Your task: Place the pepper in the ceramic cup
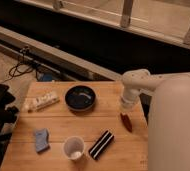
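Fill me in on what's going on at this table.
The robot's arm reaches in from the right, its gripper down over the pepper, which lies near the right edge of the wooden table. Whether it has hold of the pepper I cannot tell. The ceramic cup stands toward the front, beside a striped bar, apart from the pepper. The pepper is not yet in the cup.

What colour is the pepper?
The pepper is dark red, camera view; it lies on the table close by the gripper.
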Controlling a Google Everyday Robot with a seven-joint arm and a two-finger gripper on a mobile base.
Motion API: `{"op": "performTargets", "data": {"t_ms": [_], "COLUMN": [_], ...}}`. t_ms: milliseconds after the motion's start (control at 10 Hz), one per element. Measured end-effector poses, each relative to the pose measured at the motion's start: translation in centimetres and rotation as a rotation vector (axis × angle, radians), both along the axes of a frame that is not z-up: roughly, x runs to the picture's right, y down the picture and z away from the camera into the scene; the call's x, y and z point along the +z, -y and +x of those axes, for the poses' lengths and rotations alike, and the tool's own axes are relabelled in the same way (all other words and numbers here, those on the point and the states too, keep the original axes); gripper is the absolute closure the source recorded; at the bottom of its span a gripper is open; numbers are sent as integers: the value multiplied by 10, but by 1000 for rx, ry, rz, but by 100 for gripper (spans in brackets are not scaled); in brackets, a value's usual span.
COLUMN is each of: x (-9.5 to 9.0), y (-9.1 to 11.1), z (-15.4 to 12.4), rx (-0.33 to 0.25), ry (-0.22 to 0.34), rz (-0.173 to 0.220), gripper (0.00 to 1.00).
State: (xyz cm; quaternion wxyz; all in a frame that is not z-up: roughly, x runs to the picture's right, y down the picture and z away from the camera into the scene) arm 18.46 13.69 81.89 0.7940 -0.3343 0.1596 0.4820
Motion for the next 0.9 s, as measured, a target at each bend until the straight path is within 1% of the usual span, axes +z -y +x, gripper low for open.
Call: {"op": "performTargets", "data": {"t_ms": [100,200,400,500,600,900], "x": [-3,-1,5,7,11,15], "y": [0,-3,-11,-16,-22,-28], "z": [3,5,4,5,4,3], "rx": [-12,-18,-15,-13,-12,-12], "ry": [-7,-10,3,6,15,23], "rz": [14,16,4,-8,-25,-46], "gripper": [63,52,31,24,20,20]}}
